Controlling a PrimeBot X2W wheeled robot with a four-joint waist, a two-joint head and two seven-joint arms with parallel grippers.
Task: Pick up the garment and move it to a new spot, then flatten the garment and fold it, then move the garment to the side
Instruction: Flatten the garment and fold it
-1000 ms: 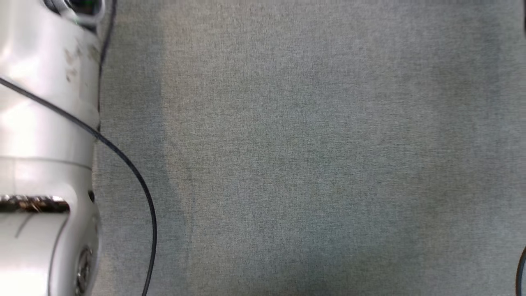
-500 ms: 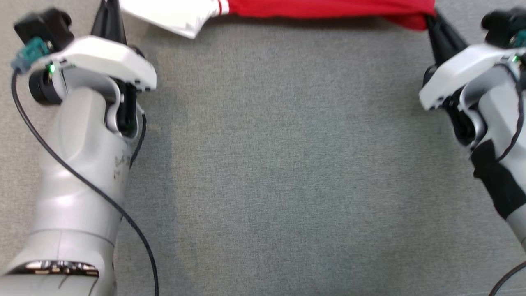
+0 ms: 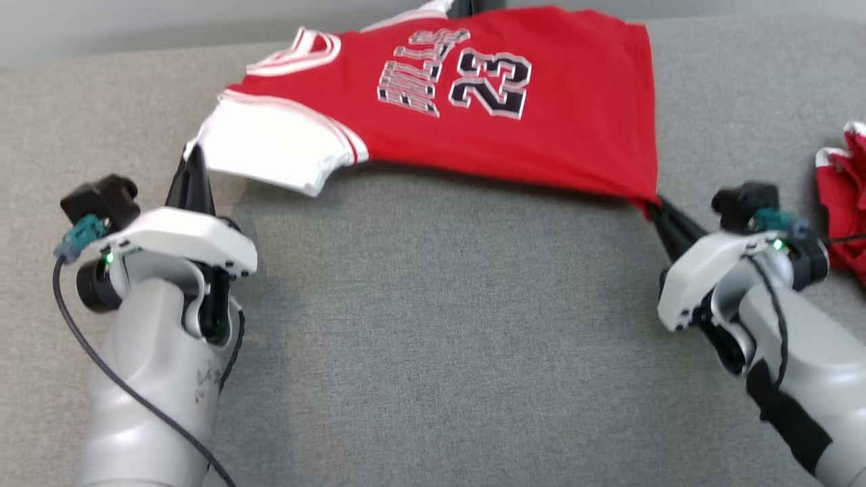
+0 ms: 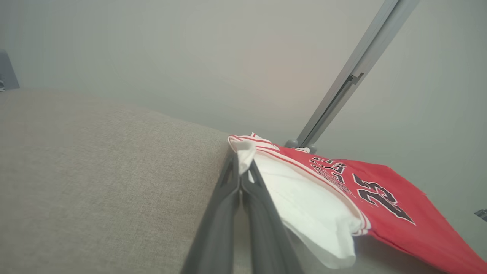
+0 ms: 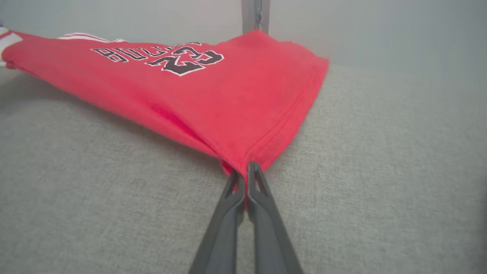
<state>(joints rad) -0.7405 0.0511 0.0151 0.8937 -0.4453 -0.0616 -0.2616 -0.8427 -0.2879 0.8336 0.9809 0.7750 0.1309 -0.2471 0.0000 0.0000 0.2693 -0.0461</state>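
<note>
The garment (image 3: 487,115) is a red jersey with a white sleeve and the number 23, stretched across the far part of the grey cloth surface (image 3: 433,325). My left gripper (image 3: 195,154) is shut on the white sleeve's edge at the left. My right gripper (image 3: 655,203) is shut on the red bottom corner at the right. The left wrist view has the fingers pinching the garment (image 4: 342,190) at the left gripper (image 4: 239,171). In the right wrist view the right gripper (image 5: 243,169) pinches the red corner of the garment (image 5: 213,95), which is lifted between both grips.
Another red and white cloth (image 3: 842,203) lies at the right edge. A grey metal post (image 5: 255,15) stands behind the garment at the surface's far edge. A pale wall runs behind. Bare grey cloth lies between my two arms.
The head camera has tilted up, so the whole picture shifted. Both arms and the jersey have come into view; a second ago only a pale forearm and the grey cloth showed.
</note>
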